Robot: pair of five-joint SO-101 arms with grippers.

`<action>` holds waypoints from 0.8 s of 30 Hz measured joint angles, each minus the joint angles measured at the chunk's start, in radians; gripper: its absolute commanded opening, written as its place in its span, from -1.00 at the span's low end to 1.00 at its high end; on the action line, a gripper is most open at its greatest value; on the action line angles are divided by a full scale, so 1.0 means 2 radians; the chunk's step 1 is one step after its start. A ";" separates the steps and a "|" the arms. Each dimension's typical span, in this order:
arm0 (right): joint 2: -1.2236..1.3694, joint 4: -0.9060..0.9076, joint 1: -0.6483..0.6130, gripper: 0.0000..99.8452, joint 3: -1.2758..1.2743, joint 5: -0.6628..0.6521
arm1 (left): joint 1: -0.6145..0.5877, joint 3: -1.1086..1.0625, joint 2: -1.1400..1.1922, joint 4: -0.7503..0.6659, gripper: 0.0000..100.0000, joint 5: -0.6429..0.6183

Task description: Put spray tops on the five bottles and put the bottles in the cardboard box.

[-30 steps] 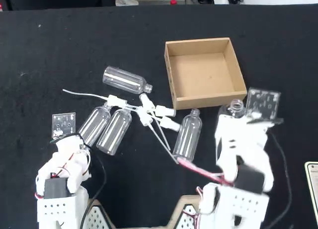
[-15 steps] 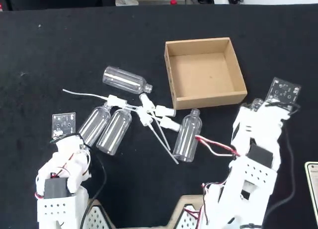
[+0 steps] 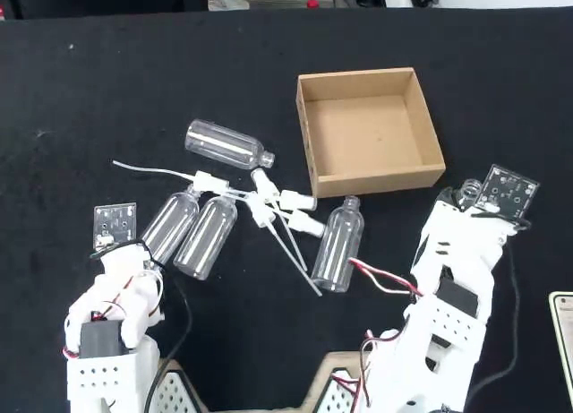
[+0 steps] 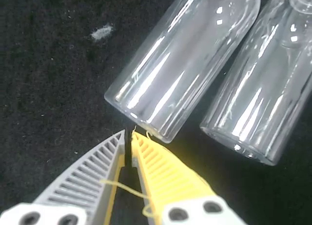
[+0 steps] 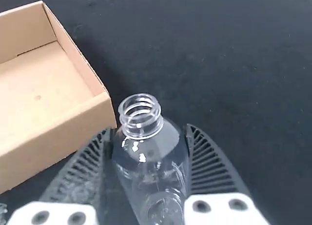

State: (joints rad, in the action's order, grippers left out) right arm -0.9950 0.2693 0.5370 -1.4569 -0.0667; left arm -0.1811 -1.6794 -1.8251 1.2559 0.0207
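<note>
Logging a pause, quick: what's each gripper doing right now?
Left gripper: closed, empty.
Right gripper: closed on an uncapped bottle.

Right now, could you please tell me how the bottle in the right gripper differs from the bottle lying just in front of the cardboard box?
The gripped bottle is held in the right gripper, past the cardboard box's near corner; the lying bottle rests free on the table. A spray top and its tube lie beside the lying bottle; none is near the gripped bottle. Both are clear, with bare threaded necks.
</note>
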 measured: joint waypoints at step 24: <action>0.009 0.324 0.008 -0.85 0.180 -0.001 | 0.000 0.000 0.000 0.000 -0.94 0.000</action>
State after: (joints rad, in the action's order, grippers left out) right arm -0.9766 0.9168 0.5524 -1.0978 -0.0683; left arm -0.1811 -1.6794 -1.8251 1.2559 0.0207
